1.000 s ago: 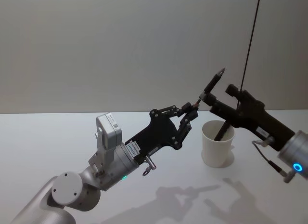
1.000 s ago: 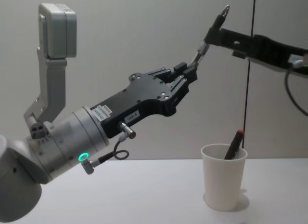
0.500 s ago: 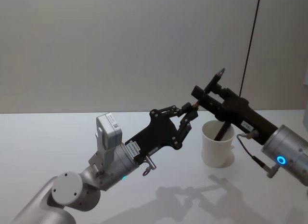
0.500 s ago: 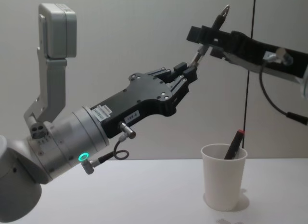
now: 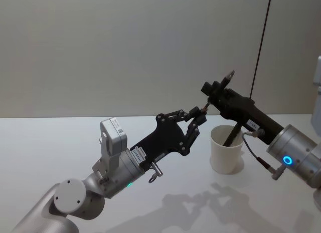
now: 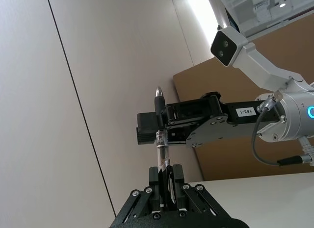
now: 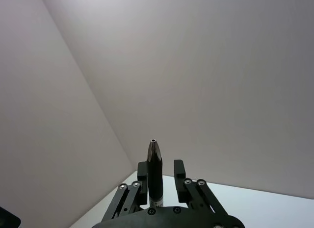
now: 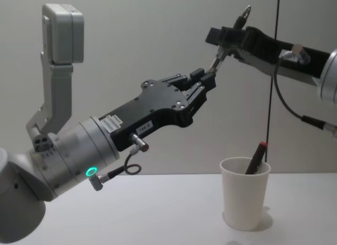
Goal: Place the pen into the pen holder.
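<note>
The left gripper [image 5: 199, 118] is raised above the counter [image 5: 60, 143], with its arm reaching up and to the right from the lower left of the head view. Its fingers [image 6: 167, 175] are closed on the lower end of the pen [image 8: 229, 36]. In the chest view the left gripper [image 8: 206, 81] sits at mid-height, left of centre, well above the counter surface.

The pen [image 5: 216, 94] is held in the air, tilted, with its metal tip pointing up and to the right. It spans the gap between the two grippers. In the left wrist view the pen [image 6: 159, 125] rises straight from the closed fingers into the other gripper.

The right gripper [image 5: 213, 92] enters from the right and meets the pen at its upper part. In the right wrist view its fingers [image 7: 142, 176] stand on either side of the pen [image 7: 154, 179]; whether they clamp it cannot be told. In the chest view the right gripper [image 8: 227, 37] is near the top, right of centre.

The pen holder [image 5: 226, 150], a white paper cup, stands upright on the counter below the right arm. A second pen [image 8: 256, 157] with a red end leans inside the pen holder [image 8: 244, 200].
</note>
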